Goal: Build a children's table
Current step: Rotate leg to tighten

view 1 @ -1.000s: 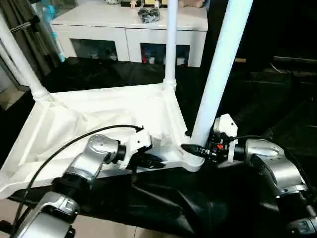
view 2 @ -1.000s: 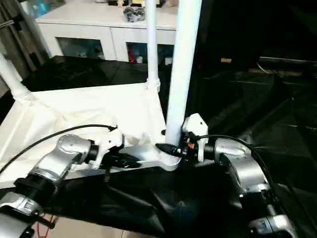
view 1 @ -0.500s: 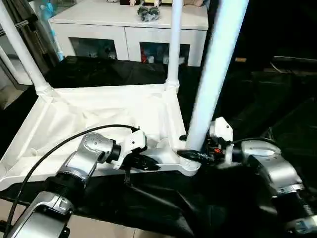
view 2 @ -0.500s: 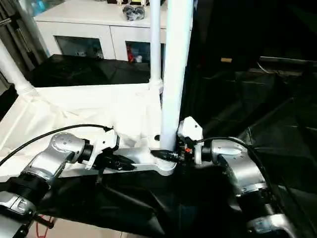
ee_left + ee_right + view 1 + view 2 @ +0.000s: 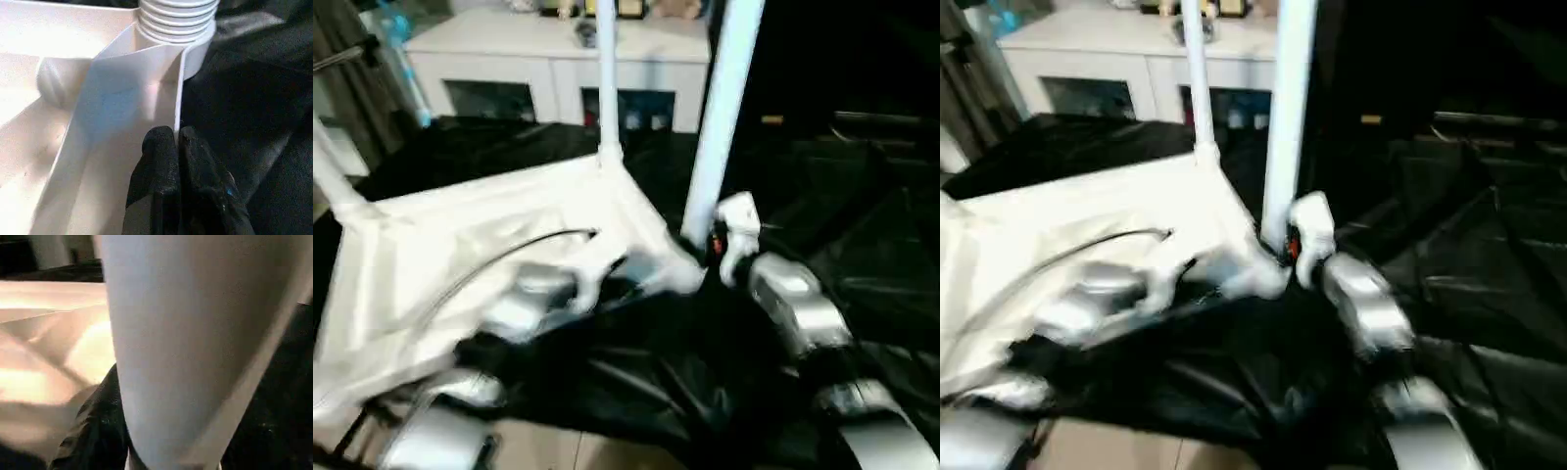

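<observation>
The white tabletop (image 5: 499, 225) lies upside down and tilted on black sheeting (image 5: 862, 245), in front of a white cabinet (image 5: 558, 59) with glass doors. Three legs rise from its corners: the near leg (image 5: 720, 108), a far one (image 5: 605, 78) and one at the robot's left (image 5: 328, 176). The left hand (image 5: 177, 147) has its black fingers (image 5: 159, 161) pressed together, pinching the thin edge rib of the tabletop just beside the ribbed corner socket (image 5: 176, 19). The right hand (image 5: 700, 257) sits at the foot of the near leg, its fingers partly spread on either side of that leg.
</observation>
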